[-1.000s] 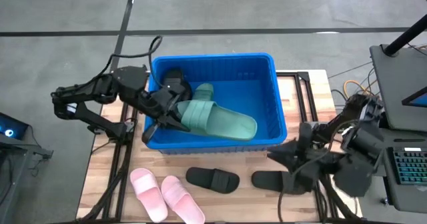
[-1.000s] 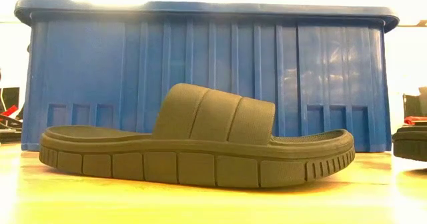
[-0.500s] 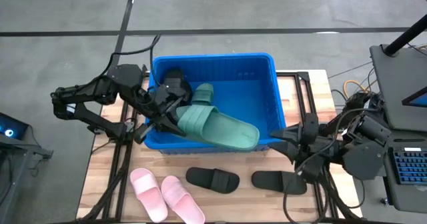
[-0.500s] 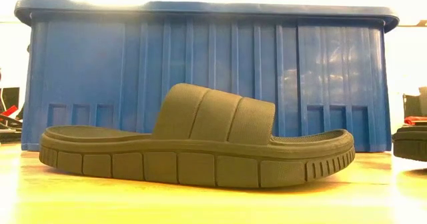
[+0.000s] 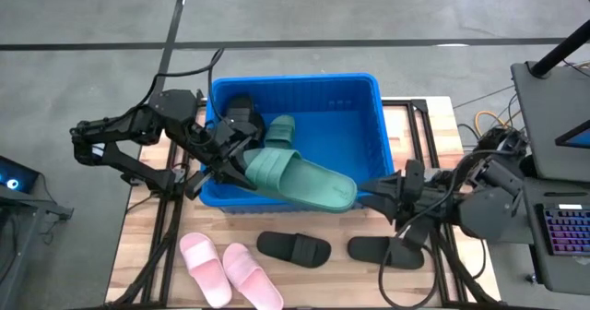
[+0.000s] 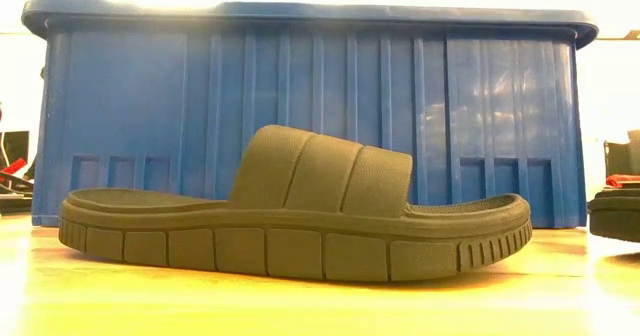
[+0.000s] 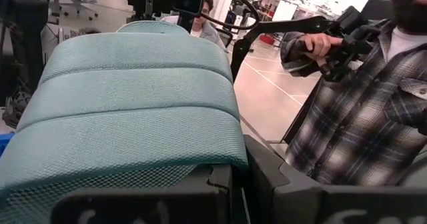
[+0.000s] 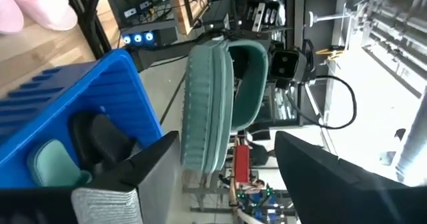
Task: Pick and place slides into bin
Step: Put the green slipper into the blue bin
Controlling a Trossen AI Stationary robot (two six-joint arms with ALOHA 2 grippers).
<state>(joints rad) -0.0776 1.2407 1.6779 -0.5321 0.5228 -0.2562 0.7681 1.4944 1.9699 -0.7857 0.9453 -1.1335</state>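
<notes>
Left to right in the high view: the left gripper (image 5: 241,153) was clamped shut on the strap end of a light green rubber slide sandal with a wide ribbed strap (image 5: 300,175), holding it tilted over the near wall of the large bright blue ribbed plastic bin (image 5: 387,162), heel end hanging out past the rim toward the right arm. A second green slide (image 5: 281,125) already lay inside the bin next to a dark object I could not identify. On the pale wooden tabletop (image 5: 147,255) in front of the bin sat two light pink rubber slides (image 5: 229,269) side by side, then a black rubber slide (image 5: 293,247), then another black slide (image 5: 383,251) partly under the right arm. The right gripper (image 5: 378,192) was just beside the green slide's heel with fingers spread wide, gripping nothing; its wrist view showed the green sole (image 8: 207,97) edge-on between its fingers, not touched. Left wrist view: green strap (image 7: 127,97) filled the frame, with a person in a plaid shirt (image 7: 360,124) behind. Judgement: the step was passing this slide to the right gripper. To do it well, the right gripper should probably close on the heel before the left fingers let go, else it could tip over the rim onto the table.
</notes>
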